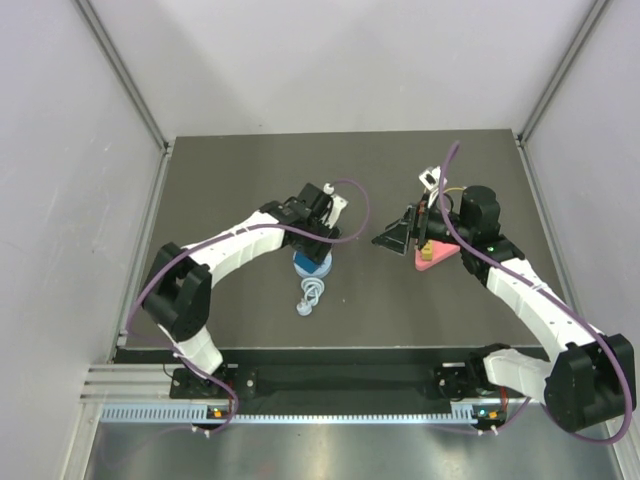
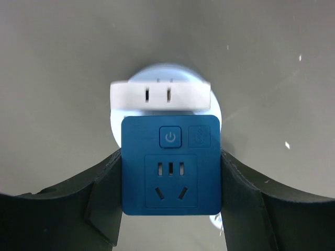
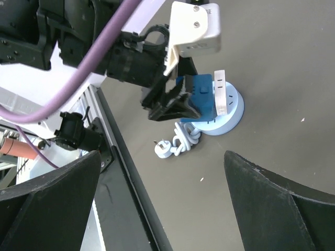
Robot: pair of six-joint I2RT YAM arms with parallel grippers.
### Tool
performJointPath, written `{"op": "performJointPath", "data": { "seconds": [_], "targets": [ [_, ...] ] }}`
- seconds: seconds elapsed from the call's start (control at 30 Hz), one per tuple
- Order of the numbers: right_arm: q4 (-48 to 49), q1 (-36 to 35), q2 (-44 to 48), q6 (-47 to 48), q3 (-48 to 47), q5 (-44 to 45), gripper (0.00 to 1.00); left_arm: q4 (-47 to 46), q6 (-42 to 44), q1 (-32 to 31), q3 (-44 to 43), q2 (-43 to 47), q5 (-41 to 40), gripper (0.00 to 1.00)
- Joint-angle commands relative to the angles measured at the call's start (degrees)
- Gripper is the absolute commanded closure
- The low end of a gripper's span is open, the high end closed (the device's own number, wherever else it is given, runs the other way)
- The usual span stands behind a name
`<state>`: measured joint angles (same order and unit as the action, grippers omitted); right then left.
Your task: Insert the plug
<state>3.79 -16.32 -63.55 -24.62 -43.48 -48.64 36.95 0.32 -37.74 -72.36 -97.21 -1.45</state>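
Note:
The plug is a square blue block (image 2: 170, 166) with a power button and socket holes on its face. My left gripper (image 2: 170, 172) is shut on it, one black finger against each side. It sits just over a round pale-blue socket base (image 3: 230, 118), next to a white adapter (image 2: 160, 95) standing on that base. Whether its prongs are in the base is hidden. From above, the blue plug (image 1: 312, 261) and my left gripper (image 1: 318, 238) are at the table's middle. My right gripper (image 1: 392, 239) hangs open to their right, its fingers (image 3: 52, 209) wide apart with nothing between them.
A coiled white cord (image 1: 311, 294) ending in a small white plug (image 3: 163, 150) lies on the dark table in front of the base. A pink wedge (image 1: 433, 258) lies under my right arm. Grey walls enclose the table; a metal rail (image 1: 300, 385) runs along the near edge.

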Motion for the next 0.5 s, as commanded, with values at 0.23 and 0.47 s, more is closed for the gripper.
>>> {"op": "performJointPath", "data": {
  "seconds": [0.23,0.47],
  "targets": [
    [-0.5,0.5,1.3,1.9,0.6,0.7,0.0,-3.8,-4.8,-2.3,9.4,1.0,-7.2,1.0],
    [-1.4,0.5,2.0,1.8,0.9,1.6,0.0,-10.4,-3.2,-2.2,13.8,9.9,-6.5,1.0]
  ]
}}
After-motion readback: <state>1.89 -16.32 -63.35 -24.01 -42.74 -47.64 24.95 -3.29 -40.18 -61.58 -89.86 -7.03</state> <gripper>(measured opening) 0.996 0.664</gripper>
